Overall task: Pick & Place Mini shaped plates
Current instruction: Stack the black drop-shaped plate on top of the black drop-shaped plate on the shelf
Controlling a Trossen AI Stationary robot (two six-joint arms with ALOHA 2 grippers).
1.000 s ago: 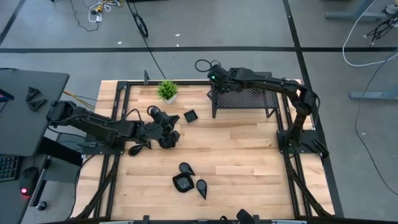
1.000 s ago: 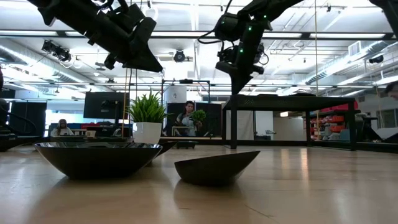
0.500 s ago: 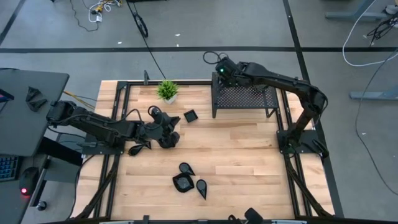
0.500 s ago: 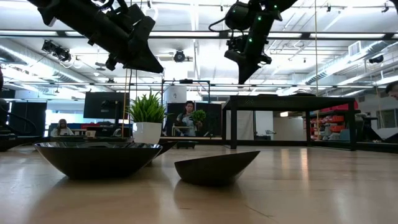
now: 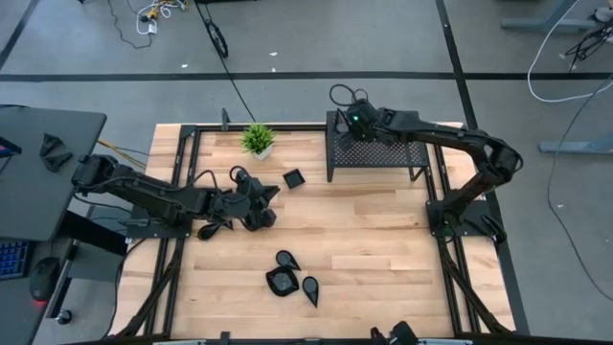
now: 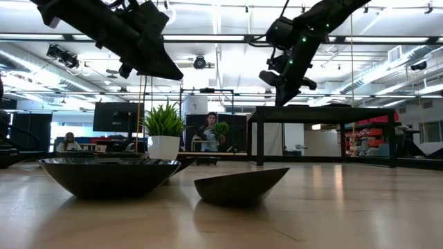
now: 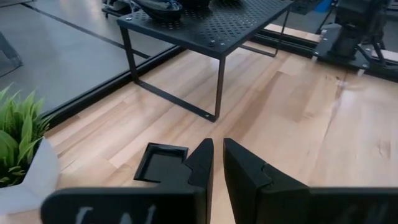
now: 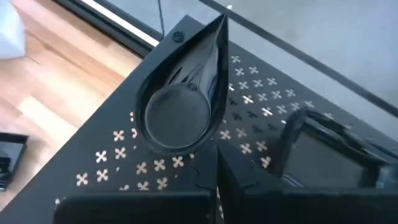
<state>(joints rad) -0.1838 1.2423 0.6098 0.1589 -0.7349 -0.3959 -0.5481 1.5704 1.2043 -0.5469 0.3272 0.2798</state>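
Note:
My right gripper is over the far left corner of the black perforated rack, shut and empty beside a glossy black teardrop plate. A square plate lies on the rack beside it. My left gripper hovers above the table left of centre, its fingers together with nothing between them. A square plate lies flat on the wood just beyond it. Three more plates lie near the table's front, and a teardrop plate lies under the left arm. My right gripper hovers by the teardrop plate's rim at its rounded end, with nothing between its two fingers. The fingers slant downward. The plate's pointed tip points away from them, past the rack's corner. The plate lies on the rack.
A small green potted plant stands at the table's far side, left of the rack. More plates rest on the rack top. Two plates lie close to the low camera. Bare wood lies between the rack and the front plates.
My right gripper has moved empty toward the table's right edge, from beside the rack's left end to over its far left corner, rolling a little on the way. It has stayed shut.

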